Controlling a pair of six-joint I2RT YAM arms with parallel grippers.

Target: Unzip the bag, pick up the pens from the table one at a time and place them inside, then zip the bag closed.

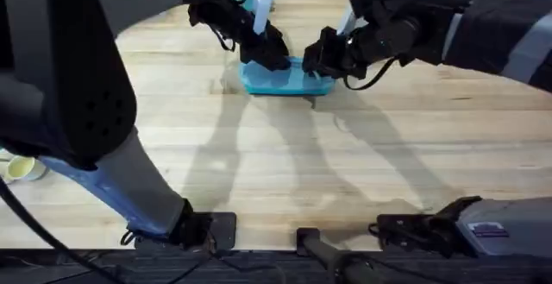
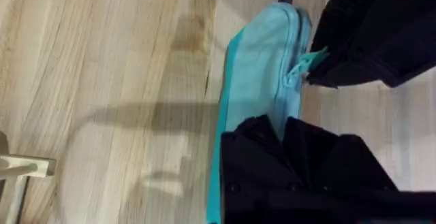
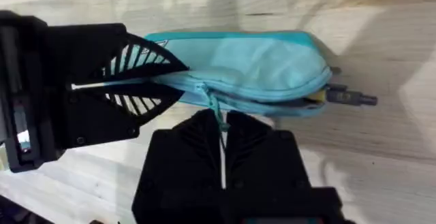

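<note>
The bag is held up on its bottom edge on the table, and both grippers meet over it. It is a light teal pouch with its zipper running along its length.

The left gripper holds up one end of the bag. In the left wrist view its black fingers sit on the fabric on either side of the zipper line, close together and pinching that end of the bag. In the right wrist view the same gripper shows at the bag's end, its ribbed fingers closed on the fabric by the zipper's start.

The right gripper comes at the bag from its other side. Its fingers are pressed together, with only a thin seam between them, and the teal zipper pull tab runs down into that seam, so they are clamped on the tab. The left wrist view shows the tab stretched from the zipper to the right gripper.

At the bag's far end, away from the left gripper, the dark tip of a pen sticks out past the fabric, with a bit of yellow beside it.
</note>
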